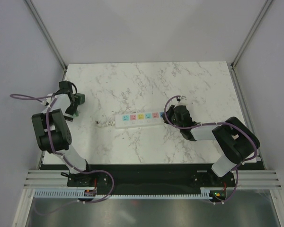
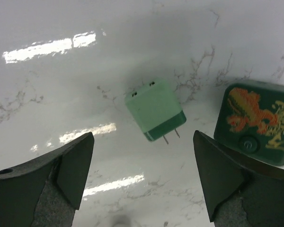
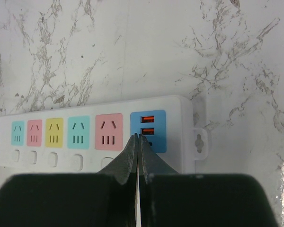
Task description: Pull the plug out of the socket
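1. The plug lay out of the socket, near the counter's left edge. It was just beside one finger of the left end effector, which was released and empty. A careless retreat could knock the plug off.
2. The same sweep could hit the dark-green block.
3. The right end effector, clenched on nothing at the socket's near edge, could drag the socket.

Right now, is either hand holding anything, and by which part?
Nothing is held. The left gripper is open, the plug lying beside it; the right gripper is shut empty at the socket.
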`<state>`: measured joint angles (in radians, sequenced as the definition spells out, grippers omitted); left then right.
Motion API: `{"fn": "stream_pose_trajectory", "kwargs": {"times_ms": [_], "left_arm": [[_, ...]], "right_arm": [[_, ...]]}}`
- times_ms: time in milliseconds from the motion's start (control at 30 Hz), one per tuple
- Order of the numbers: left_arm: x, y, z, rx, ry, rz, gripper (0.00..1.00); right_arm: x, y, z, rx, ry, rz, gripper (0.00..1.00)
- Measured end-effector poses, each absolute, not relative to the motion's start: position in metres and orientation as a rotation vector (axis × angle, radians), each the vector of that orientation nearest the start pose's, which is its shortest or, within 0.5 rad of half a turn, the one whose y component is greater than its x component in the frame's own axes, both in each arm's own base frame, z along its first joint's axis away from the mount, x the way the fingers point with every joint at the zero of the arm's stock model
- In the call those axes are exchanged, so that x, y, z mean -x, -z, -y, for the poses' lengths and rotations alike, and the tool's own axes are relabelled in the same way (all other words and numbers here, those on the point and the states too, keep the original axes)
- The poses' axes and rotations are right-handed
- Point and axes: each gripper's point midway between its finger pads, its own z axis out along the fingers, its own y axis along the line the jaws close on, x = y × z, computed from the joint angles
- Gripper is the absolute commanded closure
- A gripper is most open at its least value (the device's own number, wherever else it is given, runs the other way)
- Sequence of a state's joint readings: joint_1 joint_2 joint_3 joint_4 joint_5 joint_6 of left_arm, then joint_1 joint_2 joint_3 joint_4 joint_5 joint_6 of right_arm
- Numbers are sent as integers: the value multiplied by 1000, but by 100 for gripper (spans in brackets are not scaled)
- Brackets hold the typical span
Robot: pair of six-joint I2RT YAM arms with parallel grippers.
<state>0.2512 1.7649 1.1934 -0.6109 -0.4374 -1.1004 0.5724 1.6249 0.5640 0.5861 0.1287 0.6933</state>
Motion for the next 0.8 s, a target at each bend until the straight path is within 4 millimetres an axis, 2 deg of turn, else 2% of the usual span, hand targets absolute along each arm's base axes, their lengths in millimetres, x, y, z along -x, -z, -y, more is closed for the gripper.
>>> {"fn": "stream_pose_trajectory", "kwargs": {"times_ms": [100,167,233,333,367,400,467,533,600,700,767,800], "left_arm": [[-350,-71,-122,1669,-240,-1980,8],[-343,-94,-110,1616,-177,-1966,8],[-339,-120,-91,1531,-112,-1941,8],[-336,-159,-35,1297,-3,-1959,8],[-336,-171,-6,1179,52,-1985,8],[-335,-177,14,1103,91,-2008,8],[-330,-179,53,956,146,-2066,8],[-323,-170,74,874,160,-2119,8],[-314,-158,82,822,144,-2165,8],[-306,-149,85,770,119,-2192,8],[-304,-155,81,752,106,-2169,9],[-303,-160,79,752,110,-2153,9]], "right_arm": [[-348,-50,-230,-192,-629,-2106,100],[-349,-51,-233,-170,-591,-2129,100],[-348,-51,-239,-139,-544,-2165,98],[-341,-52,-251,-78,-495,-2213,91],[-336,-53,-258,-51,-480,-2229,84],[-331,-54,-263,-21,-461,-2246,81],[-320,-57,-274,44,-420,-2275,73],[-311,-62,-282,93,-374,-2286,58],[-300,-68,-285,146,-319,-2292,45],[-283,-75,-282,217,-249,-2292,31],[-272,-81,-284,284,-226,-2279,21],[-269,-83,-287,307,-221,-2274,19]]}}
